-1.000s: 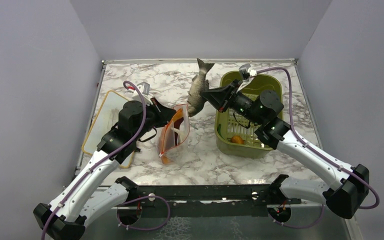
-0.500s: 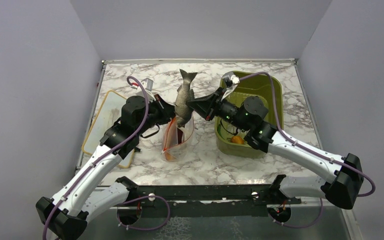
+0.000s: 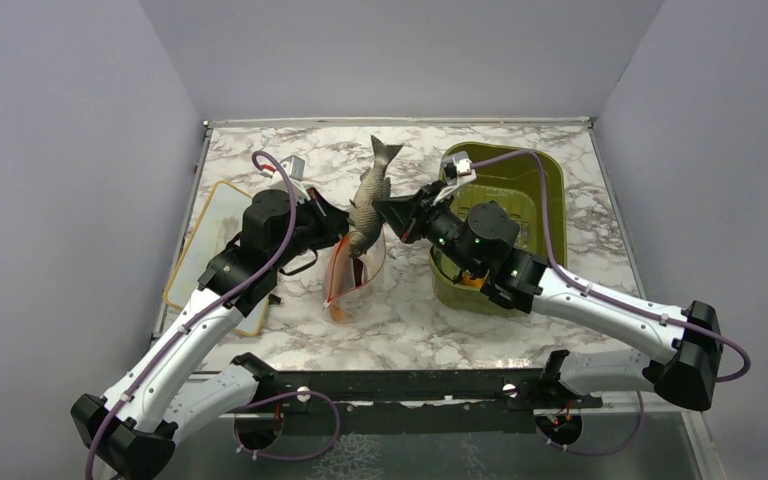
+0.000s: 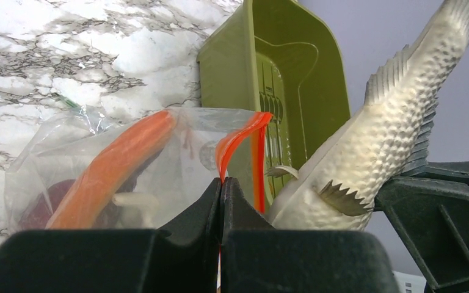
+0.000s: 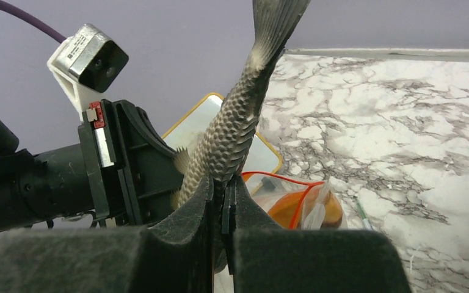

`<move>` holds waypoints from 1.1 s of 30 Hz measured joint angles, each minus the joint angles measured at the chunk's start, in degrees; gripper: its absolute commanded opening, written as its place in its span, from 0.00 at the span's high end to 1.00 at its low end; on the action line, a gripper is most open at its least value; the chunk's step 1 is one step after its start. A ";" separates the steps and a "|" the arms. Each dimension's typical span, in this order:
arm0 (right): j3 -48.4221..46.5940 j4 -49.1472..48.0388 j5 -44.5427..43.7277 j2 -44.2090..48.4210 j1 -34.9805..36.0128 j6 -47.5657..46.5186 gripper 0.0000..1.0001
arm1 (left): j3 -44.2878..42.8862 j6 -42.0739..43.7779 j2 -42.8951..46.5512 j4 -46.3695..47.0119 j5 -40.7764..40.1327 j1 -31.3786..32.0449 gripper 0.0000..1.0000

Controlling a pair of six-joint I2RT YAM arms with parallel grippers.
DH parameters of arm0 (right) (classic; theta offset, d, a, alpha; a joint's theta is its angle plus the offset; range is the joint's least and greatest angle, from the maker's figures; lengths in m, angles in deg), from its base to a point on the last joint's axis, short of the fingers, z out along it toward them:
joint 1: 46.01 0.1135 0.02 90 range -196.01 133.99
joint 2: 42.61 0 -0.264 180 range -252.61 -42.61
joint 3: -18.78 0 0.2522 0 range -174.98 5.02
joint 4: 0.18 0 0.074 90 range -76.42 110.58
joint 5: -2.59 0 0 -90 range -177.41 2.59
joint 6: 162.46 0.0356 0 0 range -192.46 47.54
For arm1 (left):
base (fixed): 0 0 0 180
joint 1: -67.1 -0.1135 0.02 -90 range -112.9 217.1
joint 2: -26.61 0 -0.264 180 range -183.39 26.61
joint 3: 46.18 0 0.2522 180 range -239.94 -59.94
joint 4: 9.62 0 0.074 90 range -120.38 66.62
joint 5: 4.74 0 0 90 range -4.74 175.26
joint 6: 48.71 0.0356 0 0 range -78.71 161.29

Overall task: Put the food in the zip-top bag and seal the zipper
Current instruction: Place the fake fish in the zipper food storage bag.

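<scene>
Since a second ago, my right gripper (image 3: 388, 216) has carried the grey scaly toy fish (image 3: 370, 198) from the olive-green plastic tub (image 3: 550, 185) toward 9 o'clock. Its head now meets the mouth of the clear crinkly zip-top bag (image 3: 358, 275), tail toward 12.

Left wrist: my left gripper (image 4: 221, 184), fingers pinched tight on the red-orange zipper strip (image 4: 244, 131), holds the mouth up; a long orange stick lies inside.

Right wrist: fingers clamped on the fish's body, bag at 5 o'clock.
</scene>
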 measured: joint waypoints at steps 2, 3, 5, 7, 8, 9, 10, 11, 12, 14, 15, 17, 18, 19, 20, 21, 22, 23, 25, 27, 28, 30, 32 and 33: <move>0.31 0.28 -1.18 0.26 0.31 0.20 0.99 | 0.00 0.04 0.00 0.00 -0.15 0.00 1.00; 0.61 0.48 -1.51 0.48 0.44 0.20 0.99 | 0.00 0.02 0.00 0.02 -0.15 0.00 1.00; 1.33 0.85 -2.03 0.81 0.70 0.20 0.99 | -0.15 0.04 0.00 0.07 -0.15 0.02 1.00; 1.90 1.29 -2.34 0.81 0.83 0.13 0.99 | -0.59 0.07 0.00 0.04 -0.20 0.02 1.00; 2.19 1.29 -2.40 0.87 0.81 0.07 0.99 | -0.72 0.04 0.00 0.13 -0.33 0.00 1.00; 2.58 1.25 -2.40 1.01 0.83 -0.07 0.99 | -0.85 0.07 0.00 0.17 -0.35 0.02 1.00; 2.99 1.20 -2.38 1.16 0.83 -0.11 0.99 | -0.90 0.02 0.00 0.20 -0.35 0.02 1.00; 3.39 1.27 -2.38 1.38 0.92 -0.24 0.99 | -0.92 -0.04 0.00 0.31 -0.31 0.02 1.00; 3.65 1.38 -2.43 1.44 0.98 -0.33 0.99 | -0.94 -0.15 0.00 0.61 -0.28 0.04 1.00; 3.69 1.81 -2.86 1.44 1.36 -0.48 0.99 | -0.96 -0.46 0.02 1.11 -0.28 0.17 1.00; 3.69 2.01 -3.45 1.44 1.68 -0.48 0.99 | -1.09 -0.74 0.02 1.14 -0.28 0.17 1.00; 3.65 2.27 -4.79 1.44 2.25 -0.46 0.99 | -1.49 -1.49 0.00 1.16 -0.31 0.17 1.00; 3.61 2.62 -5.42 1.38 2.56 -0.44 0.99 | -1.70 -1.84 0.02 1.29 -0.33 0.17 1.00; 3.43 3.13 -6.08 1.22 2.95 -0.44 0.99 | -1.92 -2.38 0.07 1.64 -0.33 0.17 1.00; 3.15 3.72 -6.86 0.94 3.45 -0.42 0.99 | -2.03 -2.67 0.13 1.81 -0.33 0.17 1.00; 2.82 4.09 -7.65 0.55 4.02 -0.37 0.99 | -2.23 -3.10 0.26 1.97 -0.39 0.20 1.00; 2.51 4.52 -8.48 0.13 4.68 -0.13 0.99 | -2.32 -3.41 0.39 2.05 -0.50 0.20 1.00; 2.14 5.11 -9.25 -0.28 5.33 0.04 0.99 | -2.34 -3.80 0.59 2.27 -0.79 0.20 1.00; 1.73 6.03 -11.15 -0.98 6.67 0.70 0.99 | -2.34 -4.42 1.14 2.36 -1.31 0.20 1.00; 1.51 7.30 -12.81 -1.51 7.67 1.70 0.99 | -2.34 -5.09 1.66 2.34 -1.99 0.20 1.00; 1.16 8.24 -13.75 -1.88 8.15 2.47 0.99 | -2.34 -5.44 1.95 2.36 -2.40 0.20 1.00; 0.09 10.27 -15.30 -2.73 8.83 4.00 0.99 | -2.25 -6.10 2.51 2.38 -3.04 0.20 1.00; -1.73 12.76 -16.87 -3.91 9.31 5.88 0.99 | -1.90 -6.60 2.99 2.58 -3.65 0.17 1.00; -2.75 14.10 -17.46 -4.52 9.53 6.73 0.99 | -1.60 -6.93 3.23 2.69 -3.91 0.20 1.00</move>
